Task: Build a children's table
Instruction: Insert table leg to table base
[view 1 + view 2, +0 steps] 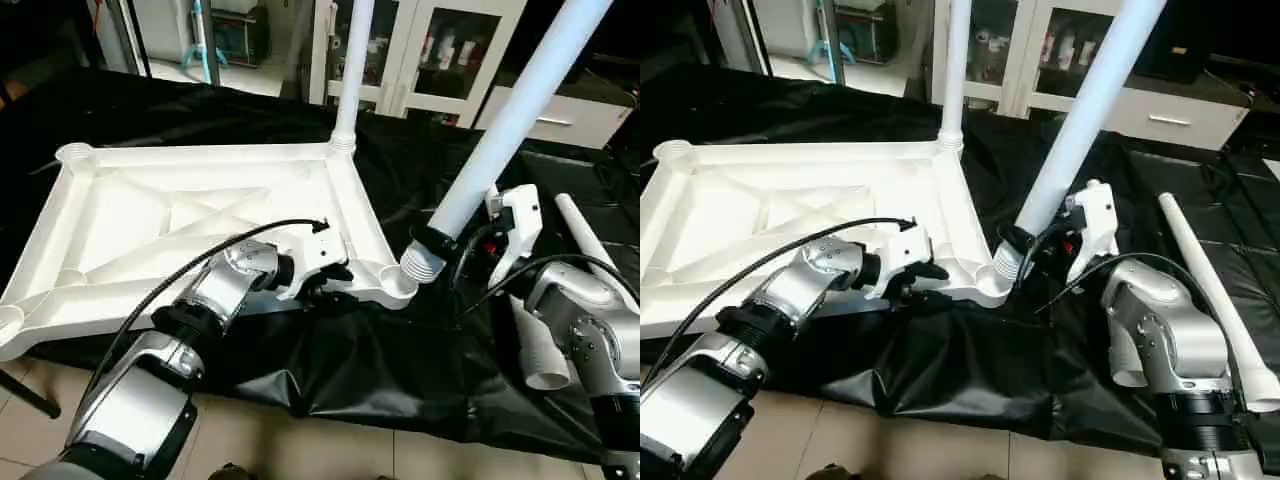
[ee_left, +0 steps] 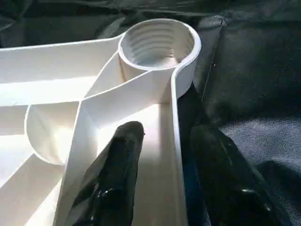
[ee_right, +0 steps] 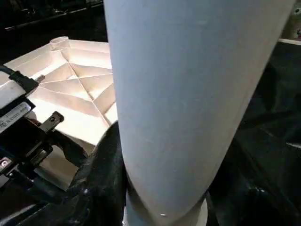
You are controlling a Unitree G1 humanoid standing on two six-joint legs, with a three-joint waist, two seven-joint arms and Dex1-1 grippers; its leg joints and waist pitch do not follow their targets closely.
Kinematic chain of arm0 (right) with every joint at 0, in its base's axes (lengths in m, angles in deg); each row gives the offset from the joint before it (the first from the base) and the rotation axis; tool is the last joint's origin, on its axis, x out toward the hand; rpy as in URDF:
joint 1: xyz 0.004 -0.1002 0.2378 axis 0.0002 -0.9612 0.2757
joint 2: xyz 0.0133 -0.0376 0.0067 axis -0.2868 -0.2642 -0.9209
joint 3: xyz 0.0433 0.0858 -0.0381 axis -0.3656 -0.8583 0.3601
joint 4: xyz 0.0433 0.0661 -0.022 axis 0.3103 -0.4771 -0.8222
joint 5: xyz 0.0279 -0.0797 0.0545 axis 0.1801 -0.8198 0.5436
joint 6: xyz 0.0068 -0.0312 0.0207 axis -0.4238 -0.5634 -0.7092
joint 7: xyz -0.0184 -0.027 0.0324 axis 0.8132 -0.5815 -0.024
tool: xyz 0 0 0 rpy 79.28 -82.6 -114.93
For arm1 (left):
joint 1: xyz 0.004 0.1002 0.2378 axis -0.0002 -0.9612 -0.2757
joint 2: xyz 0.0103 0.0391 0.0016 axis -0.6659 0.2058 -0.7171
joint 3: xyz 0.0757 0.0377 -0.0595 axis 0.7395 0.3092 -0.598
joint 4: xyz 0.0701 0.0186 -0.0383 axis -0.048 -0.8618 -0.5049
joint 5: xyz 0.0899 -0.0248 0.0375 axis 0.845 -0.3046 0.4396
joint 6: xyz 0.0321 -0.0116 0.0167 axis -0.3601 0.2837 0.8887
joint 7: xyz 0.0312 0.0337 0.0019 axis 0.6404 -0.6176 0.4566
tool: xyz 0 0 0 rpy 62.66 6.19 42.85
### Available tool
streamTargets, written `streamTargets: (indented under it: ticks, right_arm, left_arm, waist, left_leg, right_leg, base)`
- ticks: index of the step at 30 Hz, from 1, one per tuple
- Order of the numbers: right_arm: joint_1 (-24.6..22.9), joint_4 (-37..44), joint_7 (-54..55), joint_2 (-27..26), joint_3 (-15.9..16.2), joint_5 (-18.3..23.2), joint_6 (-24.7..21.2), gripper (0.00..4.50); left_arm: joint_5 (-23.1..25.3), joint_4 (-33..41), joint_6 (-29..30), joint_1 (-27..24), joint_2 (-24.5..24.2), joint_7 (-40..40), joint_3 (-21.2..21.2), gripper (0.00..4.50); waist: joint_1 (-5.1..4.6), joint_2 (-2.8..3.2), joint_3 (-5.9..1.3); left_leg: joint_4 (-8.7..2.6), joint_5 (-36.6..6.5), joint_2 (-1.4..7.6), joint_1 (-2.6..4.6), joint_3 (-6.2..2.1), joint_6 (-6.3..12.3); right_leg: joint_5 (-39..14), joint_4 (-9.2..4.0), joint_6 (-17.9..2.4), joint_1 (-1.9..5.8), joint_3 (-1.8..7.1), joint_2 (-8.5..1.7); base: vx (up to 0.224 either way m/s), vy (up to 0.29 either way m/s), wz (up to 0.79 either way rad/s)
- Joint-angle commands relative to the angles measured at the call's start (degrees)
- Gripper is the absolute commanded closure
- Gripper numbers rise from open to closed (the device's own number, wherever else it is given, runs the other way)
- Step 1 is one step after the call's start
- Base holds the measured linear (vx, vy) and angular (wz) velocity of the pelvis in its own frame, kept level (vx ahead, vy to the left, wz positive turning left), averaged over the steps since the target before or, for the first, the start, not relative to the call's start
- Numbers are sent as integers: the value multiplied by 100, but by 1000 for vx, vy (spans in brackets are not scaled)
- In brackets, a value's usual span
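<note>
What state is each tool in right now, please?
Left tool: straddling the tabletop rim; partly open; whether it is closing cannot be told.
Right tool: closed on a leg.

Overhead light glares off white tabletop (image 1: 200, 215); black cloth (image 1: 380, 370) dim, faintly sheened; wrist views soft, close leg (image 3: 197, 94) blurred.

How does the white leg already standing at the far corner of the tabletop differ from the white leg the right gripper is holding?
The far white tube leg stands upright, seated in its corner socket of the white plastic tabletop; no gripper touches it. The held white tube leg leans, gripped near its base by the right gripper. Its ribbed end sits beside the near corner socket, not yet in. Both are plain white tapered tubes.
</note>
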Motion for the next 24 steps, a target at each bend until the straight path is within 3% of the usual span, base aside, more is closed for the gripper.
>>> streamTargets:
  ticks: [1, 11, 19, 24]
  right_arm:
    - [-16, 89, -27, 85, 13, -3, -64, 264]
    - [38, 110, -121, 141, 122, -122, -108, 264]
    - [138, 54, -147, 194, 108, -148, -112, 264]
    - [177, 35, -264, 135, 151, -38, -223, 264]
  left_arm:
    - [93, -139, 104, 53, 2, 8, 47, 276]
    - [485, -198, 530, 162, 120, -152, 398, 371]
    - [797, -124, 607, 142, 34, -275, 638, 432]
    - [762, 72, 293, -83, -108, -467, 665, 450]
  waist:
    - [-4, 16, -422]
    - [-5, 35, -433]
    - [-14, 45, -423]
    - [-25, 54, -412]
  left_leg:
    - [-408, -927, 229, 72, -104, 105]
    - [-402, -823, 226, 66, -104, 162]
    - [-412, -972, 222, 66, -107, 149]
    - [-436, -1129, 228, 81, -119, 100]
  right_leg:
    - [-734, -445, -1318, 333, 275, -345]
    - [-597, -442, -1328, 337, 275, -344]
    - [-1046, -497, -1217, 326, 272, -347]
    - [-1319, -535, -1128, 313, 267, -346]
  base:
    - [0, 0, 0]
    - [0, 0, 0]
    - [0, 0, 0]
    - [0, 0, 0]
